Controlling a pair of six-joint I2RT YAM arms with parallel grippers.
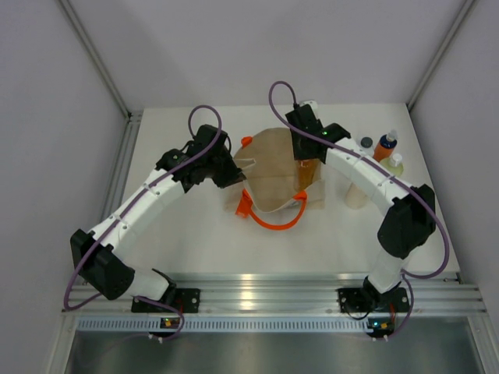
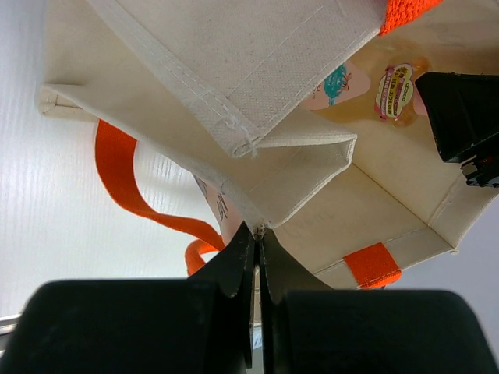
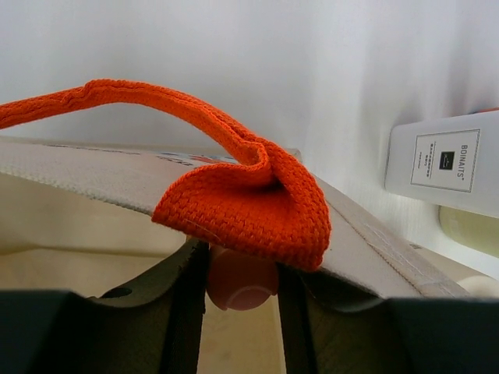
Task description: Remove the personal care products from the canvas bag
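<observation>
Pinched flat in the left gripper (image 2: 256,234), no gap between the fingers: a fold of the rim of the beige canvas bag with orange loop handles (image 1: 269,167), on its 9 o'clock side in the top view. Reaching into the bag mouth from 2 o'clock: the right gripper (image 3: 242,269), fingers narrow and pressed on both sides of the pink cap (image 3: 242,287) of the slim amber bottle (image 1: 309,171), with the bottle inside the bag near the 3 o'clock wall. Already out on the white table (image 1: 195,234), at 3 o'clock of the bag: the orange bottle with a dark cap (image 1: 384,146), the pale yellow-green bottle with a white cap (image 1: 396,164), the cream cylinder (image 1: 355,192) and the white bottle (image 3: 440,160). So probably the last one to remove.

Main risk: the orange woven handle (image 3: 242,206), folded right over the fingers and the cap. Likely to catch on a straight lift and to drag the bag up, or to pull the canvas out of the left pinch.

Second risk: a grip only on the small round cap, not on the body. Easy to slip or to swing, and then to knock the standing bottles on the way towards 3 o'clock. Better to lift slowly, a little away from the handle
</observation>
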